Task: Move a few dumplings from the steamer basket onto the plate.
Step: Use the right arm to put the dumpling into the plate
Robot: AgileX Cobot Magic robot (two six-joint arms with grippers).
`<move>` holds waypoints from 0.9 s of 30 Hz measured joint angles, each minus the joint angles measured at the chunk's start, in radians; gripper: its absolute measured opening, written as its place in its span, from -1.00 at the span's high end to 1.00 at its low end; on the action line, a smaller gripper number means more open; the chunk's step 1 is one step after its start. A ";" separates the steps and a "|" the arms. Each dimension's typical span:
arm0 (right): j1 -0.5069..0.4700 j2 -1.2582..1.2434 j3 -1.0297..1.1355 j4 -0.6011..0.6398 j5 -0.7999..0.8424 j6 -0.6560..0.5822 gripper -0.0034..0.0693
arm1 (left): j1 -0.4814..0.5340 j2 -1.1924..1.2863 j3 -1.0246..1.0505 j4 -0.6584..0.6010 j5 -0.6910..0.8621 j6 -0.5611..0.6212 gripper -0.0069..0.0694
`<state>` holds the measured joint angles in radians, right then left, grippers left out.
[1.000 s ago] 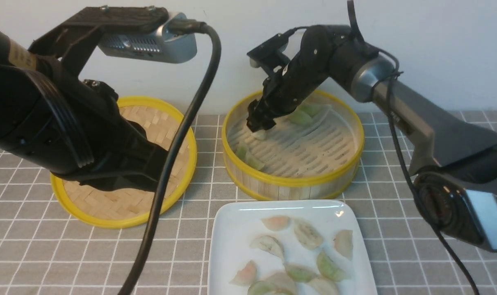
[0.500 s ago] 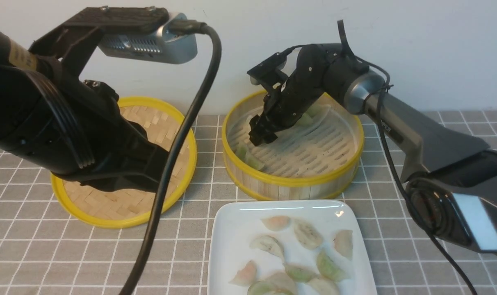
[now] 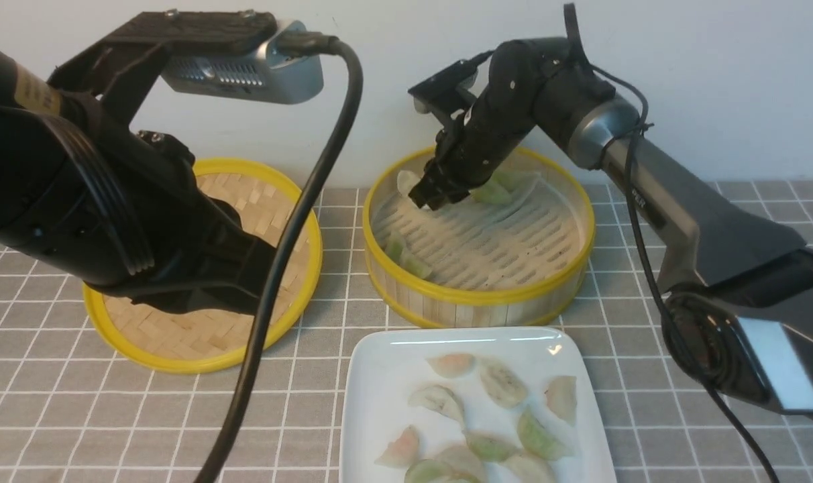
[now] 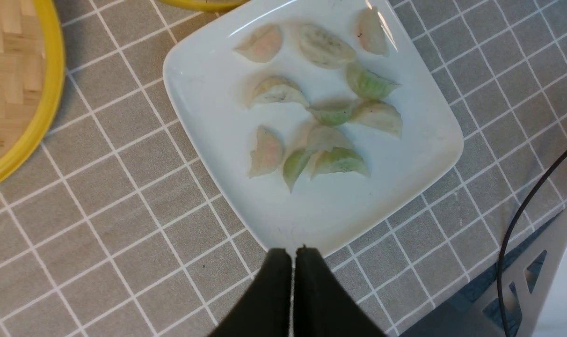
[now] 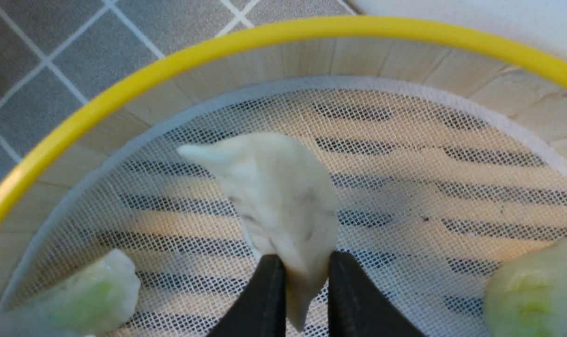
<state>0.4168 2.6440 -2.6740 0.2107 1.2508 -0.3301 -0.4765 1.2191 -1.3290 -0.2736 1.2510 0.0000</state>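
The steamer basket (image 3: 477, 295) stands at the back centre, with greenish dumplings (image 3: 406, 258) on its mesh floor. My right gripper (image 3: 425, 196) is shut on a pale white dumpling (image 5: 279, 196) and holds it above the basket's floor near the far left wall; the dumpling (image 3: 406, 181) also shows in the front view. Green dumplings (image 5: 529, 290) lie on the mesh beside it. The white square plate (image 3: 380, 376) in front holds several dumplings (image 3: 504, 382). My left gripper (image 4: 293, 255) is shut and empty, high over the table to the left of the plate.
The flat woven lid (image 3: 172, 335) with a yellow rim lies left of the basket, partly hidden by my left arm. A black cable (image 3: 279, 268) hangs across the left front. The grey tiled cloth (image 3: 111, 416) covers the table. A white wall stands close behind the basket.
My right gripper dipped down onto the mesh floor, closed on the pale dumpling, and has now risen with it toward the basket's far left wall. The left arm has not moved.
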 joint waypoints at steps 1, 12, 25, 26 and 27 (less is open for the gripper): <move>0.000 -0.006 0.007 -0.002 0.001 0.015 0.65 | 0.000 0.000 0.000 0.000 0.000 0.000 0.83; -0.006 -0.360 0.450 -0.055 0.001 0.033 0.65 | 0.000 0.000 0.000 0.003 0.000 0.000 0.83; 0.029 -1.053 1.310 0.106 -0.012 0.050 0.65 | 0.000 0.000 0.000 0.002 0.000 0.030 0.83; 0.042 -1.081 1.383 0.118 -0.027 0.052 0.65 | 0.000 0.000 0.000 0.000 0.000 0.031 0.83; 0.058 -1.116 1.486 0.134 -0.086 0.057 0.65 | 0.000 0.000 0.000 0.000 0.000 0.031 0.83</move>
<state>0.4745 1.5284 -1.1877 0.3449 1.1649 -0.2733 -0.4765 1.2191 -1.3290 -0.2733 1.2510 0.0313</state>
